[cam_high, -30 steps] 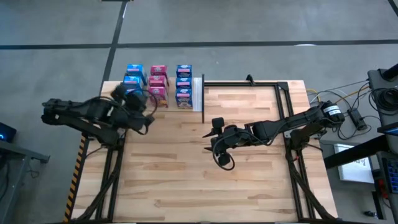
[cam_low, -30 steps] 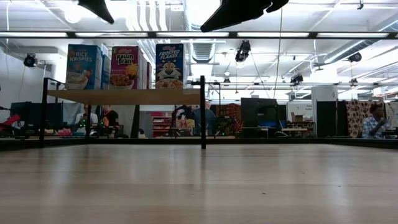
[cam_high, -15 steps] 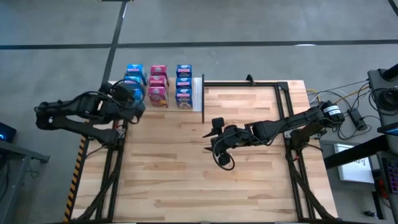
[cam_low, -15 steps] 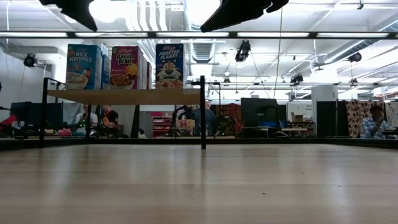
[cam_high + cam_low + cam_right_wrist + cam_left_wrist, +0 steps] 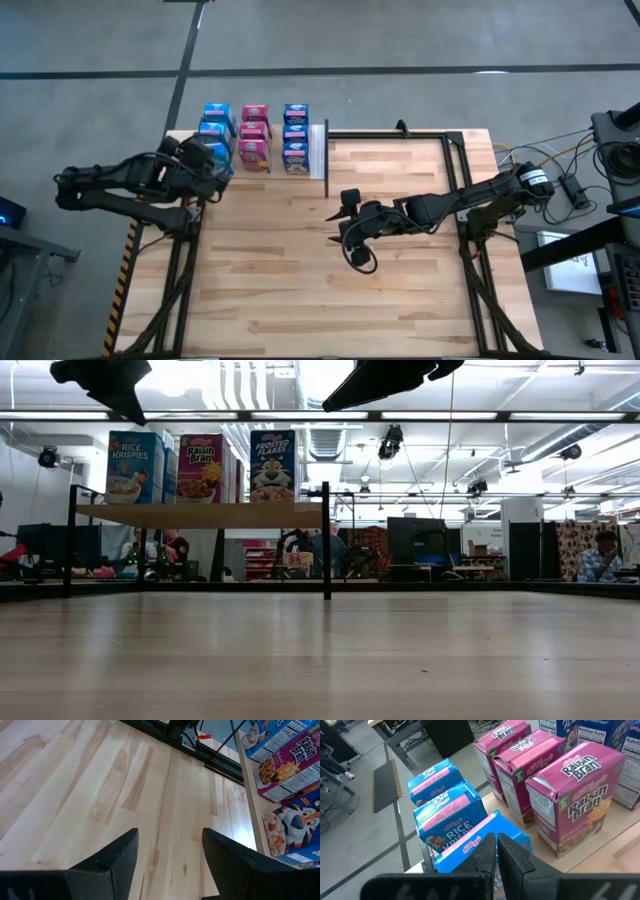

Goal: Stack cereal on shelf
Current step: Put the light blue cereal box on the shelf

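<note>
Several small cereal boxes stand upright on the pale shelf (image 5: 318, 150) at the table's far left, in three rows: blue Rice Krispies (image 5: 447, 812), pink Raisin Bran (image 5: 577, 790) and blue Frosted Flakes (image 5: 295, 135). My left gripper (image 5: 497, 837) is shut and empty. It hovers just above the nearest blue Rice Krispies box (image 5: 485, 837), and the low view shows it (image 5: 115, 390) clear of the box tops. My right gripper (image 5: 170, 837) hangs open over the middle of the table (image 5: 345, 230) with nothing between its fingers.
A black metal frame (image 5: 400, 134) runs along the table's far and right edges, with an upright post (image 5: 326, 540) at the shelf's end. Bare plank tabletop (image 5: 300, 290) lies in front of both arms. Cables and equipment (image 5: 600, 170) sit off the table's right side.
My left gripper, shut throughout, has drawn back toward the table's left edge, from beside the pink row to above the blue Rice Krispies row, and has rolled a little. No box has moved.
</note>
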Controlling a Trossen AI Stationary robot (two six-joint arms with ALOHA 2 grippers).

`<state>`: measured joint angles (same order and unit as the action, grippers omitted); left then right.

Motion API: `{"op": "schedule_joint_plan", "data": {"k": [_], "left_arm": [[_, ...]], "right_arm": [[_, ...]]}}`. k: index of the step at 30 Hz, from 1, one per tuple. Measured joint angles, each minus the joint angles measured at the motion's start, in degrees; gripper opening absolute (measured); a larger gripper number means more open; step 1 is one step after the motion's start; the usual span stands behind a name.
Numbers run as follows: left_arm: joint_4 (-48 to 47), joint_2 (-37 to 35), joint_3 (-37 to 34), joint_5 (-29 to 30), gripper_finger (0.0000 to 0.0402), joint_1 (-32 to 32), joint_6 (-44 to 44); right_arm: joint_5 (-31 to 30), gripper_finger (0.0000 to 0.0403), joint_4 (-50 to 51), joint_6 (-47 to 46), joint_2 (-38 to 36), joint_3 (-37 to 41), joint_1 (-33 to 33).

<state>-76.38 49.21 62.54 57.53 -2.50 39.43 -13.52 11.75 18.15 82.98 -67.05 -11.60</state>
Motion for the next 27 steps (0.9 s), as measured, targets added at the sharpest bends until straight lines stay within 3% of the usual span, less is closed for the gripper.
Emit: {"op": "schedule_joint_plan", "data": {"k": [27], "left_arm": [[-4.88, -0.61, -1.48, 0.67, 0.0000, 0.00, -0.30]], "right_arm": [[0.00, 0.0210, 0.00, -0.07, 0.00, 0.00, 0.00]]}}
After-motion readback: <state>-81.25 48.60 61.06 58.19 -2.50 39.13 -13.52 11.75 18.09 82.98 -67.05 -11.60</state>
